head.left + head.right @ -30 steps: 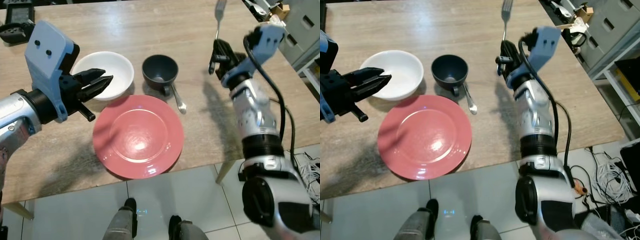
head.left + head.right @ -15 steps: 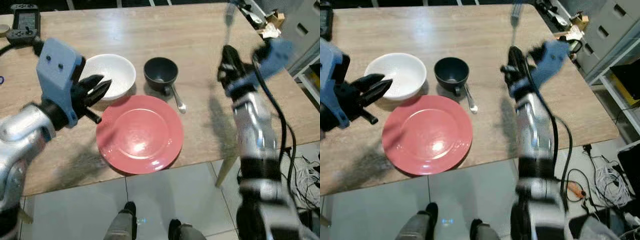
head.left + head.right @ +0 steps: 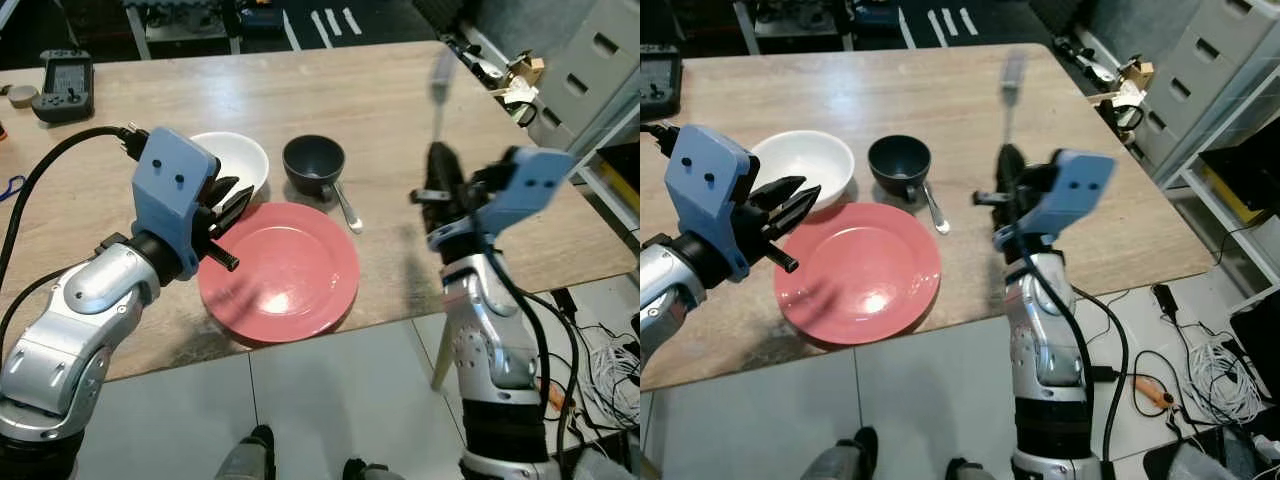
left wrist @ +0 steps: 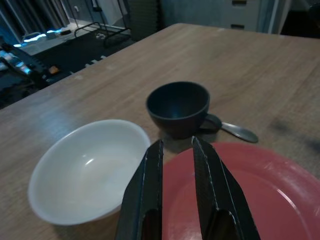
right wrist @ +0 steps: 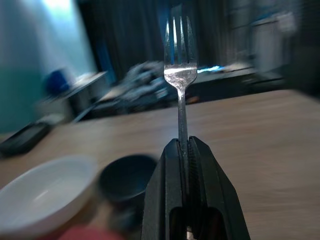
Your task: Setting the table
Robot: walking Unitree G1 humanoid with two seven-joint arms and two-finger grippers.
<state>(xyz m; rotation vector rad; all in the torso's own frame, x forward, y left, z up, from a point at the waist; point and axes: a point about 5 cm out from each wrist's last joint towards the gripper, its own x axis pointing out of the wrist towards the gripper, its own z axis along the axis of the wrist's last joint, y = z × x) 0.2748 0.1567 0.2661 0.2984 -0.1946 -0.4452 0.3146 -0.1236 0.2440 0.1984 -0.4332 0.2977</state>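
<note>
The right gripper [image 5: 183,145] is clamped on a fork [image 5: 179,60], whose handle is pinched between the two black fingers [image 5: 162,190] while the tines are pointed forward, roughly level. In the head views this gripper is held above the right part of the wooden table [image 3: 380,100], to the right of the dishes, and the fork [image 3: 1011,82] is seen blurred ahead of it. The silver right arm [image 3: 487,340] is raised from the table's near edge, with a blue housing [image 3: 528,185] at the wrist.

The left gripper [image 4: 176,150] is held with its fingers a little apart and nothing between them. It is poised over the far-left rim of a red plate [image 3: 285,270], with its tips pointed toward the gap between the bowl and the cup. A blue housing [image 3: 172,195] is carried on its wrist as well.

The red plate is set near the table's front edge. Just behind it to the left a white bowl [image 3: 243,160] is placed, and just behind it to the right a dark cup [image 3: 313,163]. A spoon [image 3: 347,208] is laid beside the cup, with its bowl end near the plate's rim. A dark handheld device [image 3: 65,85] is left at the table's far left corner.
</note>
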